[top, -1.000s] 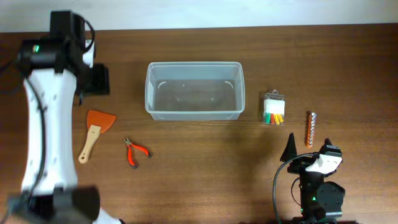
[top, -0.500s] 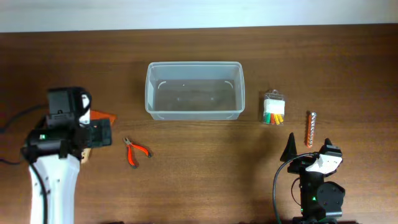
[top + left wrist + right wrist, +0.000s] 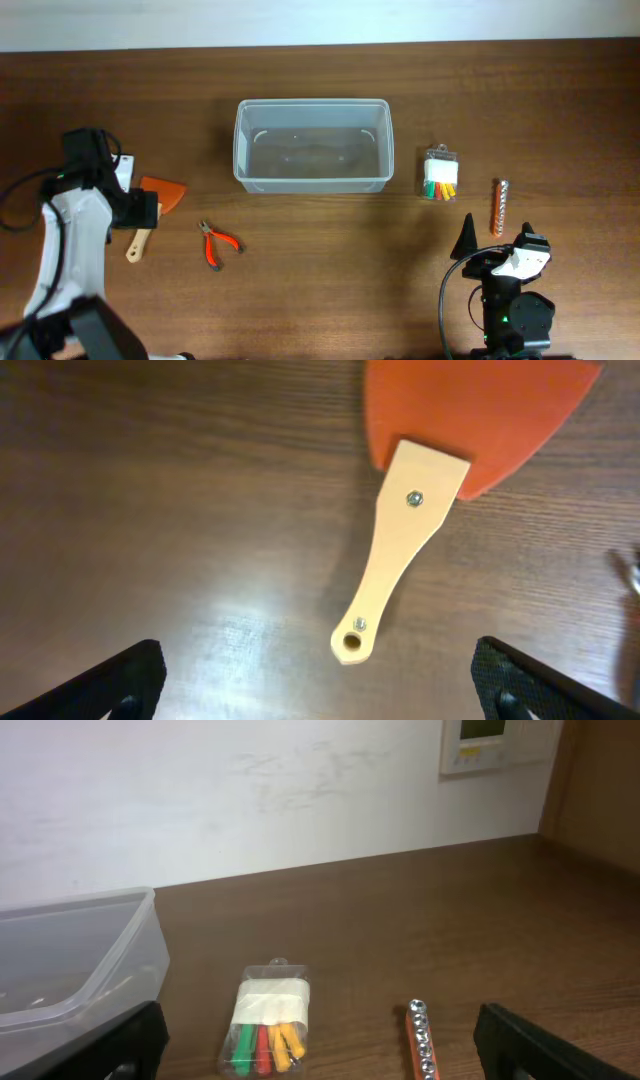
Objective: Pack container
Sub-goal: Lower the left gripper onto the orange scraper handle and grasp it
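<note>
The clear plastic container (image 3: 311, 146) stands empty at the table's middle back; its corner shows in the right wrist view (image 3: 70, 955). An orange scraper with a wooden handle (image 3: 152, 209) lies at the left, and it fills the left wrist view (image 3: 400, 540). My left gripper (image 3: 140, 212) hovers open right over the scraper's handle, fingers wide on either side (image 3: 320, 685). My right gripper (image 3: 492, 250) rests open at the front right, empty (image 3: 320, 1045). Red-handled pliers (image 3: 218, 243) lie in front of the container.
A small clear packet of coloured pieces (image 3: 440, 174) (image 3: 268, 1025) lies right of the container. An orange rail of sockets (image 3: 499, 206) (image 3: 422, 1040) lies beside it. A white wall rises behind the table's far edge.
My left arm has swung from the back left toward the front and now sits low over the scraper's handle. The right arm has not moved.
</note>
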